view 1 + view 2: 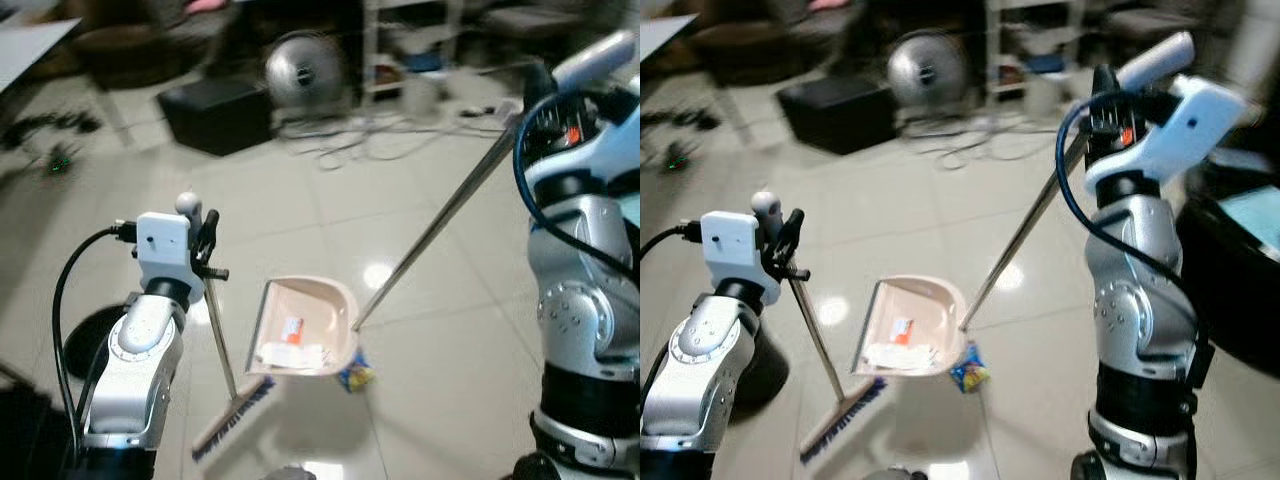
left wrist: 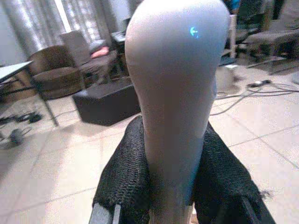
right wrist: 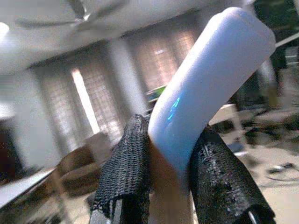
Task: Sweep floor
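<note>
My left gripper (image 1: 205,240) is shut on the grey top of the broom handle (image 2: 175,84). The thin shaft (image 1: 222,340) slants down to the brush head (image 1: 232,418), which rests on the tiles. My right gripper (image 1: 1105,95) is shut on the pale grip (image 3: 210,79) of the dustpan's long metal handle (image 1: 440,225). The beige dustpan (image 1: 330,300) is held up off the floor between my arms, its mouth facing the broom. White and orange paper scraps (image 1: 292,350) lie inside it. A blue and yellow wrapper (image 1: 356,376) lies on the tiles at the pan's right corner.
A round silver fan (image 1: 302,68) and a black box (image 1: 215,112) stand ahead, with loose cables (image 1: 370,140) across the floor beside them. A white shelf unit (image 1: 410,40) is behind. A dark low object (image 1: 1240,260) sits close on my right, and a brown armchair (image 2: 56,74) far left.
</note>
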`<state>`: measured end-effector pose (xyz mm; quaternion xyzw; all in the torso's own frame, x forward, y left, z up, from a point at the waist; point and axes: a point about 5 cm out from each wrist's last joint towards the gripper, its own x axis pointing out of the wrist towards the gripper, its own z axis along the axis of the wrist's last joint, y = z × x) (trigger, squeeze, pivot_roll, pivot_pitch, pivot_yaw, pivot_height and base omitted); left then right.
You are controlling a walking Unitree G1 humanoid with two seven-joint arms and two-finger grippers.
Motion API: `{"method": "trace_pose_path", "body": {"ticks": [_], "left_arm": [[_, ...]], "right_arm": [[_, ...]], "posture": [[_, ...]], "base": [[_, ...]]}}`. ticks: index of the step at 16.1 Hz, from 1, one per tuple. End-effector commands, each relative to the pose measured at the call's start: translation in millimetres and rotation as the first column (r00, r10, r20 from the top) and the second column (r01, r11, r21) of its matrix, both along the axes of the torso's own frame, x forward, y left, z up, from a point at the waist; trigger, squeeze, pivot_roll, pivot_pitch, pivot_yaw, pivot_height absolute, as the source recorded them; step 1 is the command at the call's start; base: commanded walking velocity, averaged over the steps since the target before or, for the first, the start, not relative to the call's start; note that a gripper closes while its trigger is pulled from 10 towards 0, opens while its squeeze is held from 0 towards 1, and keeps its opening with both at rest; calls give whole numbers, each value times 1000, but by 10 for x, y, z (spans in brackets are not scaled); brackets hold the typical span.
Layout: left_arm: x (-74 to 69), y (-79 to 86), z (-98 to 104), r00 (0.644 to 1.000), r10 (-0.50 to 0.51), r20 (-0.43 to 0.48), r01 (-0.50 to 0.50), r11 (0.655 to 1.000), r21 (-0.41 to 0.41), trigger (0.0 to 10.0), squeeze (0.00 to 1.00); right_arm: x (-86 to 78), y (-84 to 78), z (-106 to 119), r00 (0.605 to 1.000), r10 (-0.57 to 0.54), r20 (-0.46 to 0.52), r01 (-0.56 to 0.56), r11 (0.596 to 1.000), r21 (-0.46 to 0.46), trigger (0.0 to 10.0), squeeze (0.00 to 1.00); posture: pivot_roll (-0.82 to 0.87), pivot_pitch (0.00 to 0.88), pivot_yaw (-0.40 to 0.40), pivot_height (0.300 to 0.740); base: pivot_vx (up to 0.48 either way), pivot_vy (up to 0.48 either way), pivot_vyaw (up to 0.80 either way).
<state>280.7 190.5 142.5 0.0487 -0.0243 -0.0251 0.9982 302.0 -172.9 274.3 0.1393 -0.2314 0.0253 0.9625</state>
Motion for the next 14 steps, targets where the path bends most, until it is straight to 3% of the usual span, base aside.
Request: {"method": "trace_pose_path", "body": {"ticks": [1, 5, 10, 14], "left_arm": [[25, -48, 141, 997, -25, 78, 25, 1000, -4, 10000, 0], [-11, -64, 139, 996, -41, 81, 42, 999, -12, 10000, 0], [-23, -23, 156, 996, -15, 89, 17, 1000, -20, 10000, 0], [-37, 45, 162, 996, 2, 86, -1, 1000, -14, 10000, 0]], "right_arm": [[17, 53, 107, 999, 29, 22, -28, 999, -42, 10000, 0], [55, 118, 166, 998, 68, 18, -66, 995, -72, 10000, 0], [132, 93, 174, 997, 77, 7, -77, 997, -1, 10000, 0], [154, 86, 185, 997, 70, 20, -71, 996, 49, 10000, 0]], "posture": [[23, 0, 95, 740], [20, 0, 77, 740], [41, 0, 52, 740], [50, 0, 51, 740]], "base": [[0, 0, 800], [0, 0, 800], [305, 0, 751], [337, 0, 0]]}}
